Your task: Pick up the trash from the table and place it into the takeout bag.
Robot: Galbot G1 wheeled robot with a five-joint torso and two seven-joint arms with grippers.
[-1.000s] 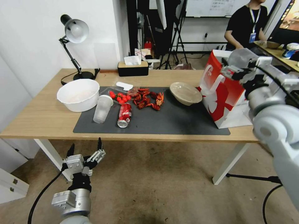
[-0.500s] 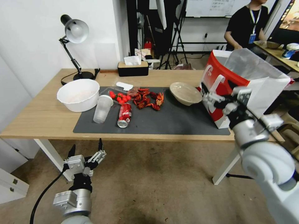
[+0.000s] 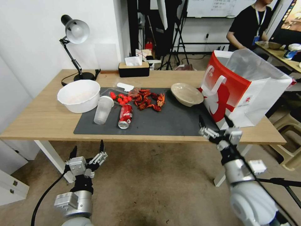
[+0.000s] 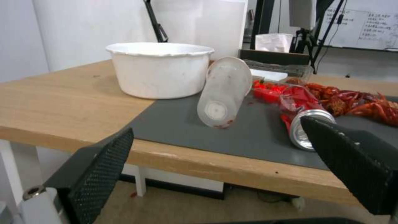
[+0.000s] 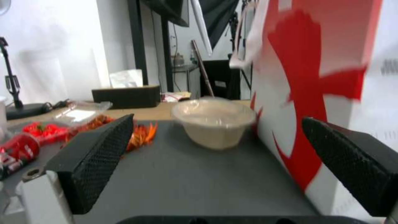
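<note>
- My right gripper [image 3: 213, 128] spread, empty, at the table [image 3: 44, 117] edge; takeout bag [image 3: 238, 91] interior hidden.
- My left gripper [image 3: 87, 150] spread below the table, empty.
- Soda can [image 4: 304, 123] partly behind my finger.

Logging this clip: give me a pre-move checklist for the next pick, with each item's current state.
1. Right pincer open and empty: ok, jaws spread, at the table's front edge.
2. Left pincer open and out of the way: ok, low in front of the table.
3. Takeout bag upright, mouth open: ok.
4. Beige bowl unobstructed ahead of the right pincer: ok, beside the bag.
5. Soda can and plastic cup reachable: ok, lying on the grey mat.
6. Bag's free space inside: cannot tell.
</note>
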